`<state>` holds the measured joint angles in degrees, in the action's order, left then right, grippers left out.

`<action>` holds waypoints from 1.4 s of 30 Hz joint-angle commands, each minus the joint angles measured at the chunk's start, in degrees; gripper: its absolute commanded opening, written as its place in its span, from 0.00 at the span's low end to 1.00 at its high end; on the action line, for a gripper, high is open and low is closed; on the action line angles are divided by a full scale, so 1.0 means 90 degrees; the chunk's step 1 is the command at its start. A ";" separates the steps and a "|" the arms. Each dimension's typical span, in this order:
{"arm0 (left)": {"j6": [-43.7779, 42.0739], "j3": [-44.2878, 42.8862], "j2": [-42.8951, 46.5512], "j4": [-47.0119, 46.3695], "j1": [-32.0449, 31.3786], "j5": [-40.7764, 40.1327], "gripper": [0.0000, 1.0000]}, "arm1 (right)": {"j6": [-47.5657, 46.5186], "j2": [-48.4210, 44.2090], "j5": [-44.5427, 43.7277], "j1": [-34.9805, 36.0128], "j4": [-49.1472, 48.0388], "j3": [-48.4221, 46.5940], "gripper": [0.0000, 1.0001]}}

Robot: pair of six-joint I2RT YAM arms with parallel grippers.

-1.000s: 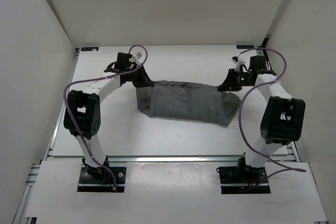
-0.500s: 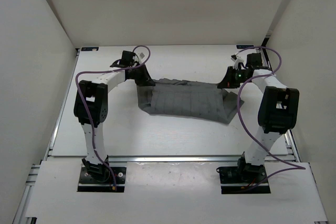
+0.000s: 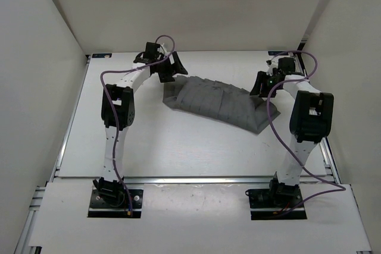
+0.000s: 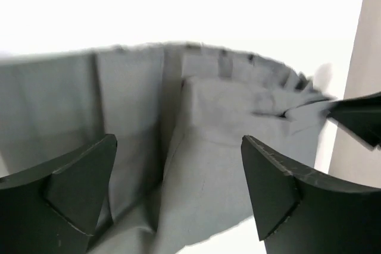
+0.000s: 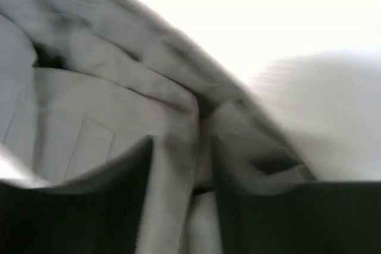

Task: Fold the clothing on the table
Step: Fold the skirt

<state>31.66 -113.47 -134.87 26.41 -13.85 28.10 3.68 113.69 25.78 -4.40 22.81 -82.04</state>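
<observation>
On the far half of the table (image 3: 178,147) lies the clothing (image 3: 217,102), a mid-grey pleated piece spread crosswise between the two arms, its right end reaching nearer to us than its left and bunched into a fold. We can make out a small blue tag (image 3: 101,55) at the far left corner of the tabletop and another blue tag (image 3: 277,52) at the far right corner, but any writing on them is too small to read. We see a flat white tabletop with a thin metal rail (image 3: 196,178) along its near edge, and plain white walls (image 3: 36,57) closing it in on the left, right and far sides. Both arms reach to the far side from their bases at the near edge. At the garment's far left corner we see the left gripper (image 3: 177,71) with its jaws spread wide; from the left wrist, the left gripper (image 4: 178,141) has its fingers (image 4: 77,188) well apart with the clothing (image 4: 208,117) showing in the gap, held by neither. At the bunched right end sits the right gripper (image 3: 260,87). From the right wrist, which is blurred, the right gripper (image 5: 181,144) shows a narrow gap with a ridge of the clothing (image 5: 119,105) running into it, and we cannot tell whether the cloth is pinched or free.
</observation>
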 commanded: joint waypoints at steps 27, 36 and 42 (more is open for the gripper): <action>-0.1477 -0.1034 -0.0366 0.1089 -0.0473 0.0140 0.99 | -0.1180 -0.0318 -0.0160 0.0441 0.0131 -0.0005 0.66; -0.1370 -0.1201 -0.0532 0.0972 -0.0464 0.0208 0.99 | -0.1317 0.0034 0.0485 0.0372 0.0317 0.0014 0.68; -0.1320 -0.1201 -0.0600 0.0913 -0.0473 0.0296 0.99 | -0.1200 -0.0083 0.0338 0.0431 0.0171 0.0131 0.67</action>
<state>19.81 -122.43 -140.49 35.75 -18.09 29.12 -6.83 113.97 27.57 -0.64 24.43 -80.47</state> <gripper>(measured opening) 0.982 0.669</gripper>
